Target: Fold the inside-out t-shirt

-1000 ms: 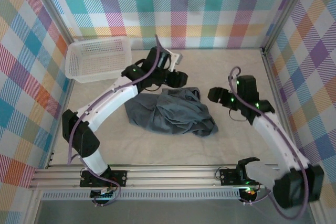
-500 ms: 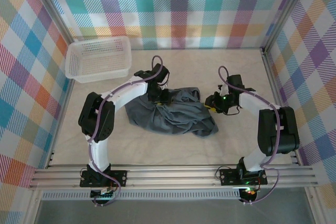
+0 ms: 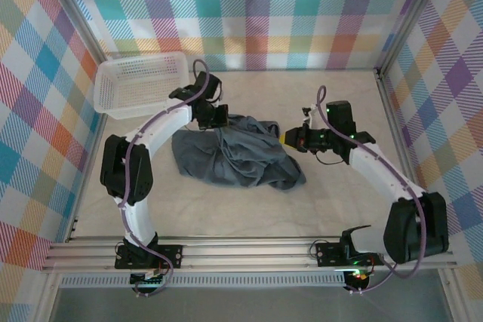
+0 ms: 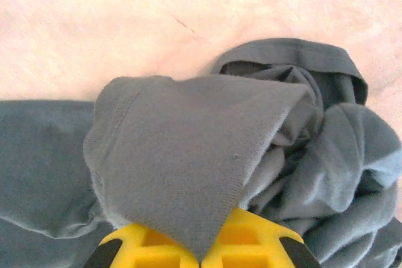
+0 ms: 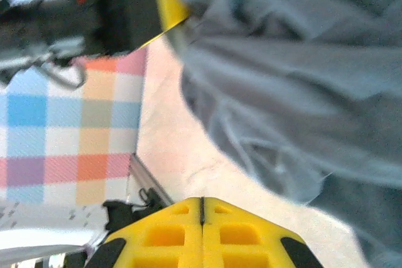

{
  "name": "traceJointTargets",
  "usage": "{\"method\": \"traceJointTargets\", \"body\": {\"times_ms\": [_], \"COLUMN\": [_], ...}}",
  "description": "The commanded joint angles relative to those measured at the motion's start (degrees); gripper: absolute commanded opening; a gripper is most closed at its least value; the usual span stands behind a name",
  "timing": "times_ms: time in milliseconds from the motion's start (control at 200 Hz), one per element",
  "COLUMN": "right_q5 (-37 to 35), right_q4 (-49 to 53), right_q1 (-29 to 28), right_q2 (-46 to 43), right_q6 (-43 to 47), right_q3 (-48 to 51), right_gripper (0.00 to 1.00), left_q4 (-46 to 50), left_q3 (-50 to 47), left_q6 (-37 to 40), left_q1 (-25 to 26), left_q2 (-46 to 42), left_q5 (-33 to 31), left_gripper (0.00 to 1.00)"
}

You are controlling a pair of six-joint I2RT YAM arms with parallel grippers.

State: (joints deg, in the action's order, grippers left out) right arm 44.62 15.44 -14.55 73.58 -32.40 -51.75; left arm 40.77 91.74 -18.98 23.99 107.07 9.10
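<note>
Since prev, t-shirt (image 3: 230, 157) dragged left — left pincer (image 4: 202, 254) pinching its fold; right pincer (image 5: 201, 204) pressed together nr edge.

From where I stand, the white-and-black left arm (image 3: 151, 130) rises from its base, folds at the elbow and reaches far forward and to the right. Its black two-finger left gripper (image 3: 216, 116) has its jaws clamped, the yellow fingers (image 4: 251, 243) pinching a fold of the dark blue-grey cloth t-shirt (image 4: 188, 155). The white-and-black right arm (image 3: 377, 171) stretches forward and left. The jaws of its black right gripper (image 3: 289, 139) are pressed flat together.
</note>
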Motion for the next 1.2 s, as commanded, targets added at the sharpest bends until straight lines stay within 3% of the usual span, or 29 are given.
{"method": "traceJointTargets", "body": {"times_ms": [0, 30, 105, 140, 285, 420, 515, 600, 735, 810, 900, 960, 990, 1010, 1035, 1125, 1195], "right_q5": [-6.16, -11.6, -19.38, -19.66, -9.54, -7.37, -3.69, -1.38, 0.31, 0.53, -2.17, -9.48, -13.79, -15.6, -16.89, -18.67, -16.75], "right_q4": [-0.56, -0.17, -1.9, -1.97, -9.45, -18.7, -19.89, -19.66, -20.12, -20.19, -18.58, -15.17, -13.46, -12.88, -12.81, -13.15, -12.08], "right_q1": [-0.22, -0.22, -0.2, -0.13, -0.22, -0.22, -0.24, -0.23, -0.3, -0.29, -0.23, -0.22, -0.22, -0.18, -0.13, -0.13, -0.13], "right_q2": [-2.45, -2.42, 1.48, 4.73, 17.84, 24.19, 27.36, 28.56, 27.14, 25.11, 22.09, 20.26, 19.93, 19.92, 20.18, 23.38, 27.24], "right_q6": [-0.9, -0.13, 2.75, 4.11, 4.42, 4.25, 3.96, 3.24, 1.87, 1.7, 3.23, 5.38, 6.37, 7.06, 8.06, 10.32, 11.04], "right_q3": [0.21, 0.68, 1.69, 0.55, -3.36, -3.73, -6.24, -7.4, -6.43, -5.11, -3.54, -3.02, -3.1, -3.17, -3.23, -4.37, -6.67], "right_gripper": [0.22, 0.4, 0.58, 0.6, 0.61, 0.64, 0.64, 0.55, 0.22, 0.1, 0.07, 0.15, 0.29, 0.43, 0.52, 0.62, 0.65], "left_q4": [1.41, 1.13, -0.28, -1.19, -3.44, -4.16, -4.29, -4.43, -2.68, -1.71, -1.73, -2.01, -2.09, -2.09, -2.14, -2.63, -2.76], "left_q3": [2.03, 1.97, 1.0, 0.38, -1.89, -3.1, -3.58, -3.66, -3.48, -3.96, -5.08, -5.49, -5.52, -5.48, -5.4, -5.3, -5.44], "left_q6": [5.84, 6.67, 6.8, 6.37, 4.84, 4.58, 4.44, 4.2, 3.87, 3.41, 2.64, 2.49, 2.48, 2.46, 2.46, 2.03, 1.46], "left_q1": [-0.83, -0.86, -0.87, -0.86, -0.86, -0.87, -0.87, -0.85, -0.88, -0.94, -1.23, -1.4, -1.4, -1.47, -1.48, -1.49, -1.49], "left_q2": [-0.05, 0.14, 0.0, -0.31, -1.78, -2.21, -2.2, -2.43, -2.87, -3.25, -4.05, -4.73, -4.93, -5.09, -5.19, -5.46, -5.68], "left_q5": [-1.82, -1.07, 1.38, 2.65, 4.26, 5.36, 5.56, 5.28, 1.03, -1.49, -2.25, -2.09, -1.84, -1.57, -1.24, -0.17, 0.22], "left_gripper": [0.0, 0.0, 0.0, 0.0, 0.0, 0.0, 0.0, 0.07, 0.3, 0.29, 0.13, 0.05, 0.02, 0.01, 0.0, 0.02, 0.12]}}
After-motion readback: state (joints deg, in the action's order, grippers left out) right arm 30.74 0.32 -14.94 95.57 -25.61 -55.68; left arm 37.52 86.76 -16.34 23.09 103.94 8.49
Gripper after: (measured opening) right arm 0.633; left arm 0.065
